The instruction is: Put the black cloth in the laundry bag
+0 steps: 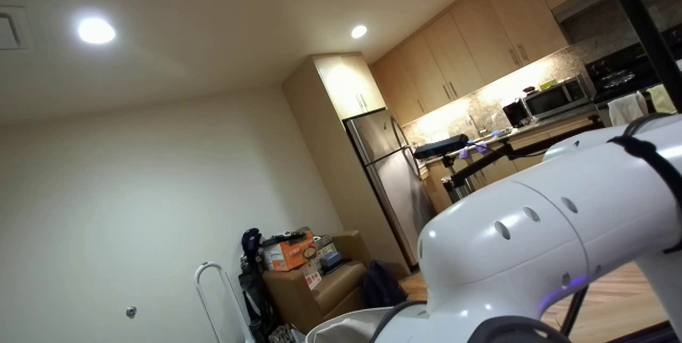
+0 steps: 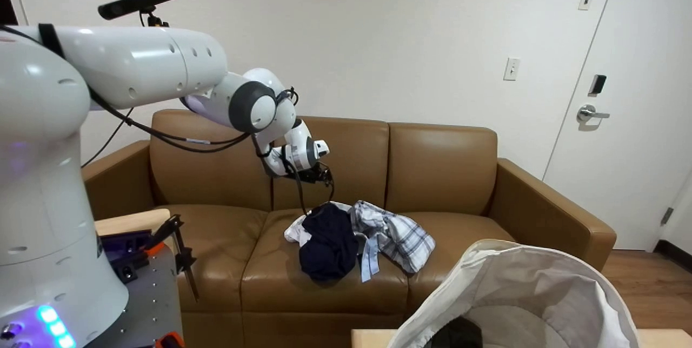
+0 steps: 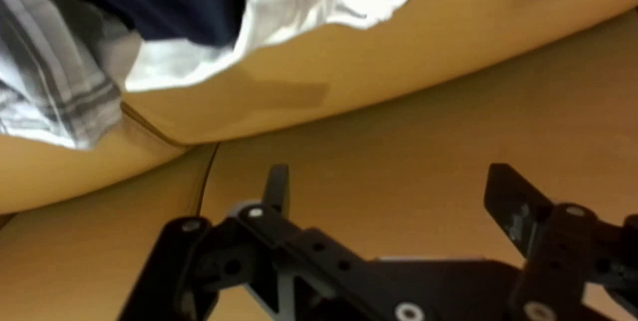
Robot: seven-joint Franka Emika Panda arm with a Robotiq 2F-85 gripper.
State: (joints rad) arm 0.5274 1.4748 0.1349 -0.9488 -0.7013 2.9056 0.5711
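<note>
On the sofa point(image 2: 443, 175), white cloth point(image 3: 281, 14) and plaid cloth point(image 2: 397, 235) flank navy cloth point(image 2: 327, 245)

Brown sofa point(image 2: 440, 169) before white wall point(image 2: 411, 40), door point(image 2: 638, 137) with lever handle point(image 2: 593, 114), wood floor point(image 2: 654, 283), lit ceiling lights point(image 1: 96, 31), steel-coloured refrigerator point(image 1: 393, 180).

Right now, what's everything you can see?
Dark cloth: one, navy, on sofa
Pale cloth: at least one, white, partly under dark cloth
Checked cloth: one, white and bluish, on sofa
Sofa: one, brown, under cloths
Laundry bag: one, cream, in front of sofa
Unclear item: one, black, inside laundry bag
Door: one, white, beyond sofa
Ceiling lights: two, white, overhead
Fridge: one, silver, background
Microwave: one, silver and black, background
Printed box: one, orange, near fridge
Clutter: several, mixed colours, near fridge
Robot arm: one, white, partly over sofa
Gripper: one, black, open above sofa
</note>
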